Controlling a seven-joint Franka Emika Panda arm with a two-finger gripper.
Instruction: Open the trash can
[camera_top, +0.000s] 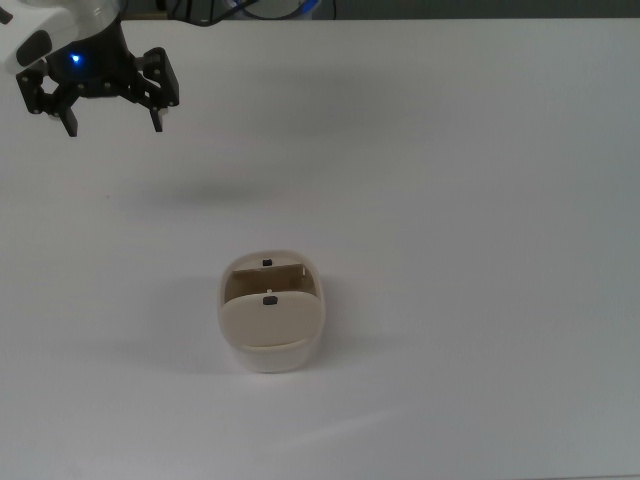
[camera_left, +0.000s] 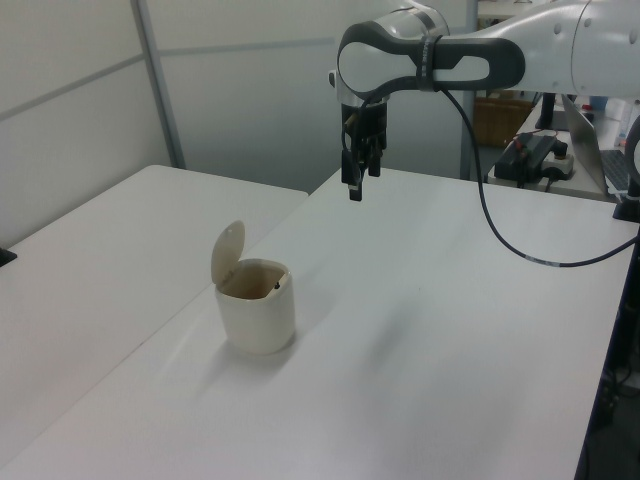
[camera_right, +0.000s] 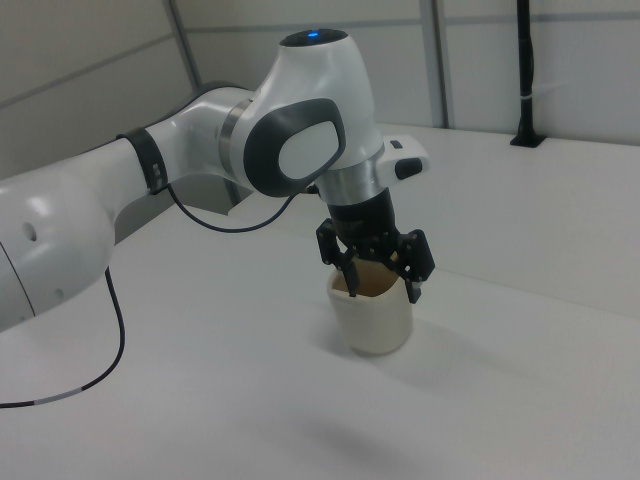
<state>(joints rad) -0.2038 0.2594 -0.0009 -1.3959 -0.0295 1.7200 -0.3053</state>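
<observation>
The cream-beige trash can (camera_top: 270, 345) stands on the white table with its lid (camera_top: 270, 318) swung up and its inside showing. In the left view the lid (camera_left: 228, 254) stands upright at the left side of the trash can (camera_left: 257, 318). My gripper (camera_top: 113, 126) hangs open and empty, high above the table, at the top view's upper left and well away from the can. The left view shows the gripper (camera_left: 354, 185) pointing down, up and to the right of the can. In the right view the gripper (camera_right: 382, 290) overlaps the trash can (camera_right: 378, 322) behind it.
Two white tables (camera_left: 430, 330) meet at a seam (camera_left: 180, 315) beside the can in the left view. A black cable (camera_left: 510, 240) hangs from the arm. Equipment (camera_left: 535, 155) sits at the left view's far right. A black post (camera_right: 522, 70) stands at the right view's back.
</observation>
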